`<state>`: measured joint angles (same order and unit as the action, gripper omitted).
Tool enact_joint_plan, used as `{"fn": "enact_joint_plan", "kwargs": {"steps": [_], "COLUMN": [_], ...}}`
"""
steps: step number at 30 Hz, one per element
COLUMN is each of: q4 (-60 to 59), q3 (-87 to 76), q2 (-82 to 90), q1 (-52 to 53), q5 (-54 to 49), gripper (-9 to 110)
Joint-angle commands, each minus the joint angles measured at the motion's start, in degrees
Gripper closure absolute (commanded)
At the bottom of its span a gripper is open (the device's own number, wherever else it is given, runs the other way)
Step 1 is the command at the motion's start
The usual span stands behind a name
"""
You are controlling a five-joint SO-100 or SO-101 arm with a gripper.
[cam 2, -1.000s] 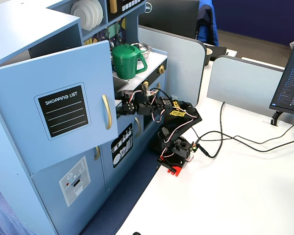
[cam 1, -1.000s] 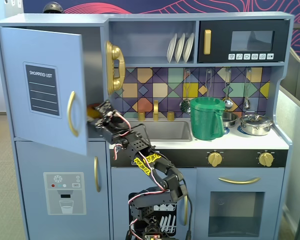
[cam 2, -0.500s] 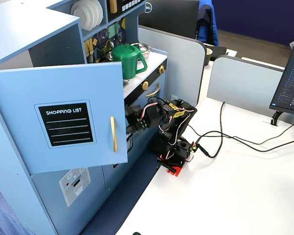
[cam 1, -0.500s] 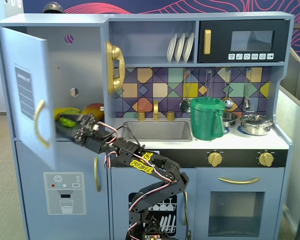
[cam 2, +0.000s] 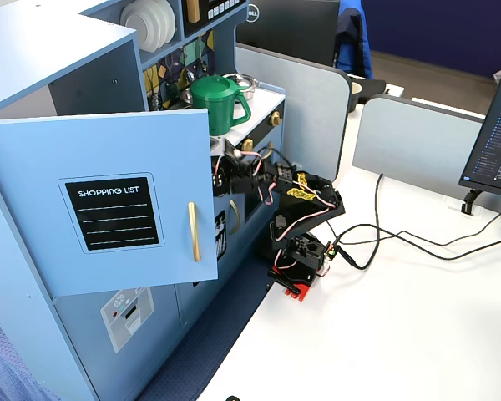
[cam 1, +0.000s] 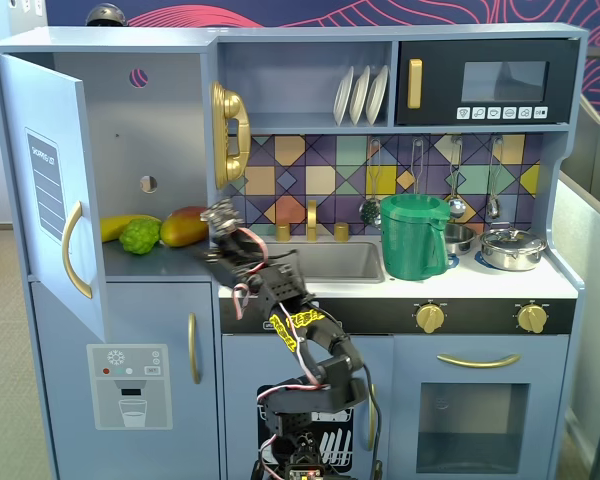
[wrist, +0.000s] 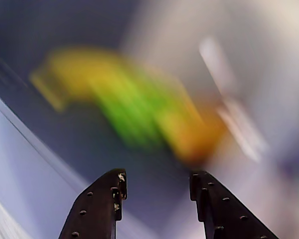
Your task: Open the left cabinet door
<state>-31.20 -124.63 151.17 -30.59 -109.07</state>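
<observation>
The large light-blue cabinet door with the black "SHOPPING LIST" chalkboard panel (cam 2: 100,205) stands swung wide open at the far left of the toy kitchen, nearly edge-on in a fixed view (cam 1: 52,190), with its curved gold handle (cam 1: 70,249) facing out. The opened compartment shows a shelf with a yellow banana (cam 1: 128,225), a green knobbly fruit (cam 1: 140,236) and an orange-red mango (cam 1: 185,226). The black two-finger gripper (cam 1: 220,215) hangs just right of the shelf, near the sink (cam 1: 330,262), apart from the door. Wrist view is blurred, but the two black fingers (wrist: 102,206) stand apart with nothing between them. A green plastic pitcher (cam 1: 413,237) sits on the counter further right.
</observation>
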Motion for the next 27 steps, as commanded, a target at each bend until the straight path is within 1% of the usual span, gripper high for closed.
{"fn": "enact_joint_plan", "kwargs": {"steps": [1, 4, 7, 10, 12, 16, 21, 27], "q4": [-15.4, -26.9, -36.3, -43.8, -46.7, -48.4, -51.9, -50.6], "q3": [7.8, 12.5, 15.4, 15.6, 13.4, 4.5, -8.7, -22.8], "q2": [-0.9, -4.8, -7.5, -7.7, -6.3, -0.3, 8.0, 13.5], "q1": [13.1, 18.7, 22.1, 23.8, 25.3, 28.2, 28.9, 30.1], "q5": [7.5, 12.0, 15.2, 17.4, 18.0, 18.2, 22.7, 26.7], "gripper": [92, 92, 93, 93, 93, 94, 94, 94]}}
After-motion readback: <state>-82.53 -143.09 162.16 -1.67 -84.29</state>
